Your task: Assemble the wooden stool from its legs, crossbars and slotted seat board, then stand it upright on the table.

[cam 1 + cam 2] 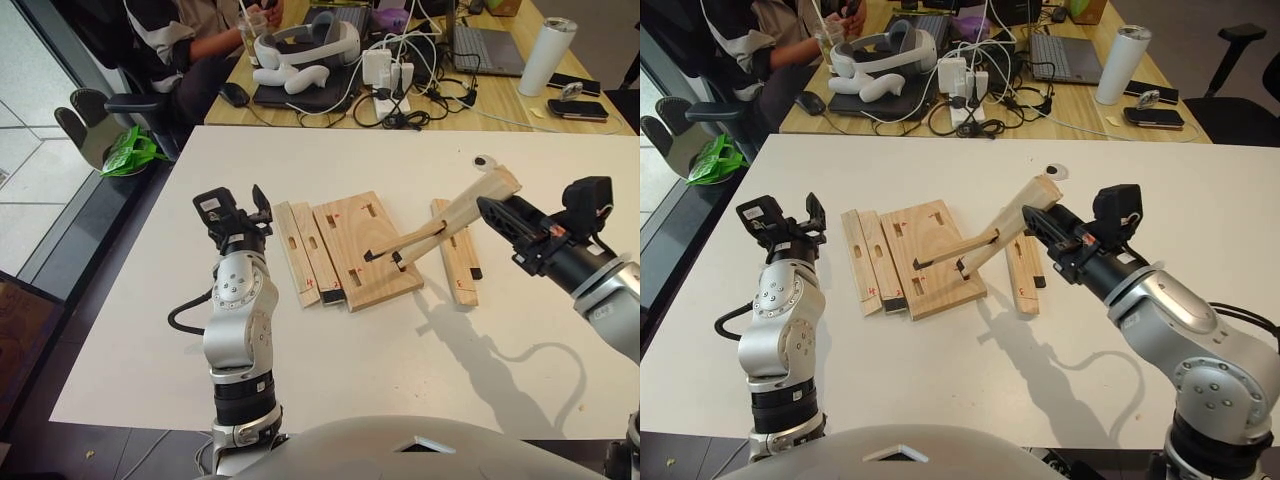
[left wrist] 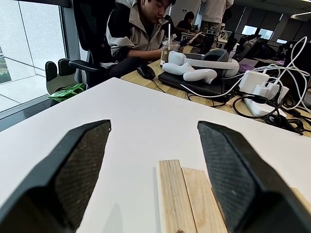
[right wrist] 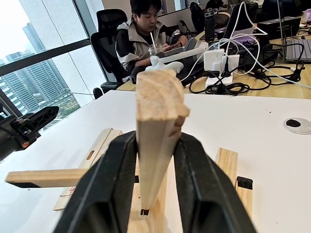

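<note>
Table (image 1: 300,380): leg (image 3: 158,111) in right gripper (image 3: 156,145) (aslant)

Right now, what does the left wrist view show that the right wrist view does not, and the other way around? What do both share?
Left wrist view, not the right: the green bag past the table's edge. Right wrist view, not the left: the right gripper shut on a wooden leg, a crossbar sticking out from it, and the round table grommet. Both: the white table, the left gripper, open, the wooden slats and the white headset.
</note>
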Available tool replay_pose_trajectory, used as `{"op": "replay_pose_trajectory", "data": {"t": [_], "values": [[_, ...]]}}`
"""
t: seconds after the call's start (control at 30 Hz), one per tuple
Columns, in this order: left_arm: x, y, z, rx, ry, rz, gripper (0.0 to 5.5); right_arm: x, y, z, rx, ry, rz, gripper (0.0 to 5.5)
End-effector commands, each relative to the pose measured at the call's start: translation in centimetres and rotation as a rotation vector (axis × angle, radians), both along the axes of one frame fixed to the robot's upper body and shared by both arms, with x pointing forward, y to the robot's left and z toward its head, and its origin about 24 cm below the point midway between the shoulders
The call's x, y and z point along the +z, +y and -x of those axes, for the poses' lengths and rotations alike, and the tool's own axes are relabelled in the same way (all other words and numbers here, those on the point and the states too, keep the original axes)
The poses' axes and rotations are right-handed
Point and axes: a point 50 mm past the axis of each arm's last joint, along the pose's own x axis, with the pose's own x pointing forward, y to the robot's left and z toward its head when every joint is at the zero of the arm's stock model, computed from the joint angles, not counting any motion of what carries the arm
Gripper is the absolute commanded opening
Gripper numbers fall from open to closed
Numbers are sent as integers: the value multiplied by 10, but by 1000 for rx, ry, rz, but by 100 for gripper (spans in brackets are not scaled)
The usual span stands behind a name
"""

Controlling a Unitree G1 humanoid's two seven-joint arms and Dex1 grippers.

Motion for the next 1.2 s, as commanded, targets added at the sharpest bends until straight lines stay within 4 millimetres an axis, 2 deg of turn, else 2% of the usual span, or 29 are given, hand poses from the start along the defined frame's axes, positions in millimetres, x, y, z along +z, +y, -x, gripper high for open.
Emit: {"op": "replay_pose_trajectory", "data": {"t": [0.03,0.3,0.63,0.8,0.97,1.2], "values": [[2,-7,-3,11,-23,16,334,6,-2,-3,15,-3,25,101],[1,-10,-2,45,-34,35,334,6,-2,-5,36,53,14,101],[0,-14,-2,72,-49,51,334,-4,-10,-8,-19,228,68,101],[-1,-13,-1,93,-55,56,334,5,-13,-17,-20,217,107,101],[-1,-17,-3,114,-73,75,334,23,-13,-30,5,179,106,101],[0,-23,-6,100,-89,81,334,30,-9,-36,21,189,71,101]]}}
